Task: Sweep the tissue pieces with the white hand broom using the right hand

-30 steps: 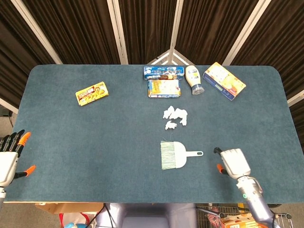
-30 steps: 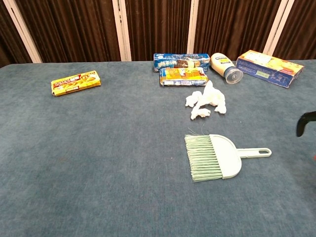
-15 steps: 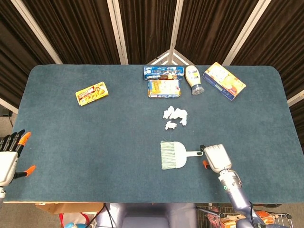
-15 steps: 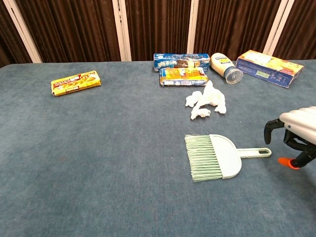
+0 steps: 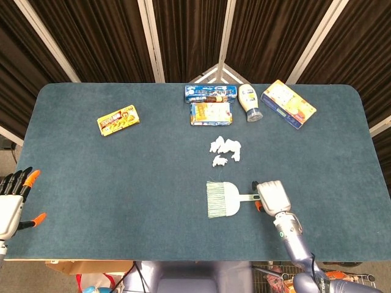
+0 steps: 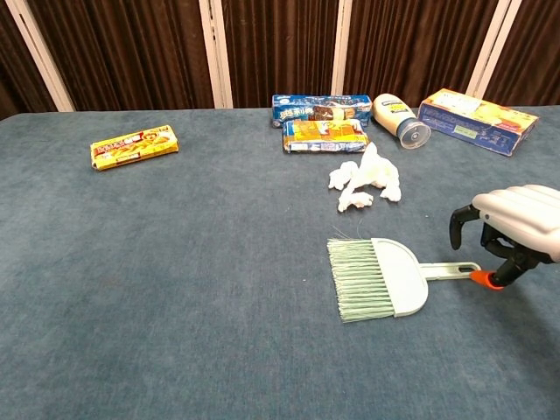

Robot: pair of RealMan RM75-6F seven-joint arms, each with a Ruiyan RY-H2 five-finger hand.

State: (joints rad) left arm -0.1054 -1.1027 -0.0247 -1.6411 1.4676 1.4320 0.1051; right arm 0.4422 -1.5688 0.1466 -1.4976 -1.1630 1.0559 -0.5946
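Lying flat near the middle of the blue counter (image 5: 122,183): one white hand broom (image 5: 223,199), bristles pointing toward the robot's left, handle pointing toward its right. Tissue pieces (image 5: 225,150), a small white cluster, sit just beyond the broom on the far side, apart from the bristles.

Right hand (image 5: 271,196): down at counter level just past the tip of the broom handle, orange-tipped finger right by the tip and the other finger hanging above and behind it in the chest view (image 6: 512,234); released, nothing gripped; whether a fingertip touches the handle cannot be told.

Left hand (image 5: 11,198): at the counter's near left edge, fingers apart, holding nothing, well away from the broom.

Other items, far side of counter: yellow snack box (image 5: 118,119) toward the left; blue biscuit packet (image 5: 210,93) with a second, paler packet (image 5: 211,113) just in front of it; white squeeze bottle (image 5: 250,102) lying on its side beside them; blue-and-yellow carton (image 5: 288,104) further right.
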